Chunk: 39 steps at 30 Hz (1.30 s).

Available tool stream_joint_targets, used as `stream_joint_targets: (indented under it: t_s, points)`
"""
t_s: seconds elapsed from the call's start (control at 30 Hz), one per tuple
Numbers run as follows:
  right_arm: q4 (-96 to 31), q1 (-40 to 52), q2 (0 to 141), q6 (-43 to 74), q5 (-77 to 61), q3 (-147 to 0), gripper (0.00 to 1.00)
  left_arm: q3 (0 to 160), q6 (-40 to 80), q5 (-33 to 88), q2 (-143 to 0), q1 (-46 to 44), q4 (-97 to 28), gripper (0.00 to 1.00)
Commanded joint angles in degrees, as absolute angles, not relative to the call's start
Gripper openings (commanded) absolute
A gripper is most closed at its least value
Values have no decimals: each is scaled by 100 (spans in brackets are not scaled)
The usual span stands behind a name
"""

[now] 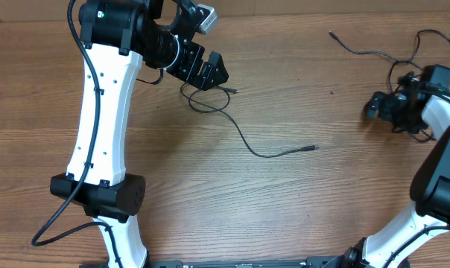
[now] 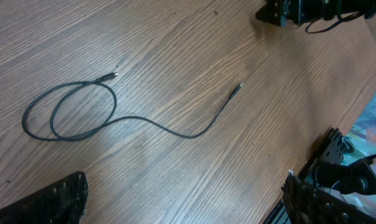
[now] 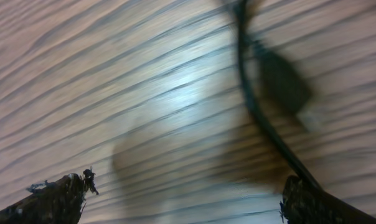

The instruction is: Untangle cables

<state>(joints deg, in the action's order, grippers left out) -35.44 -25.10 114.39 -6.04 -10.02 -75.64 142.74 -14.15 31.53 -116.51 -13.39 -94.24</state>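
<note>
Brown wood counter (image 1: pixel 299 216): grained planks carry both arms and the two thin black cords.
Left arm (image 1: pixel 102 104): white shell with black joints, reaching up the left side of the counter.
Left hand (image 1: pixel 214 74): above the upper left of the counter, just over the coiled end of a cord; in the left wrist view its fingers (image 2: pixel 57 199) stand spread wide with bare wood between them, holding nothing.
Looped cable (image 2: pixel 188 135): lies flat on the counter, clear of the other cord. Its left end is coiled into two overlapping loops with a small plug poking out at the top of the coil. From the coil a single tail curves right to a second plug near the middle of the counter.
Second cable (image 1: pixel 366 52): at the upper right, well apart from the first. One plug end lies free towards the centre; the rest runs right and loops around the right hand.
Right hand (image 1: pixel 375 104): at the right edge, low over the wood, fingers (image 3: pixel 57 193) set far apart and gripping nothing.
Right wrist view: blurred. A dark cord runs down from the top to the right-side finger; whether they touch I cannot tell.
</note>
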Motion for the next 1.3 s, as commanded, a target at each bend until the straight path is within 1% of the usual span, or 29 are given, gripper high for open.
stream_joint_targets:
  t_s: [0.0,0.2,0.4,0.53,0.8,1.03,1.27]
  points:
    - [-3367,-2770,11496,-631,-1094,-7583,100,14245,-1544,3240,-11690,-1310,-9406,100]
    - [-3625,-2834,11434,-825,-2296,-7605,99,14245,-1544,3242,-11690,-1310,-9406,100]
    - [-3975,-2412,10669,-851,-2390,-7662,100,14245,-1544,3242,-11690,-1310,-9406,100]
    - [-4042,-1863,10191,-1225,-2397,-7662,100,14245,-1544,3242,-11690,-1310,-9406,100]
    - [-3983,-233,10182,-2392,-2414,-7655,100,14245,-1544,3240,-11690,-1310,-9406,100]
    - [-3297,915,10245,-2429,-2414,-7651,100,14245,-1544,3242,-11690,-1310,-9406,100]
    - [-2775,1710,10615,-2425,-2414,-7647,100,14245,-1544,3242,-11690,-1310,-9406,100]
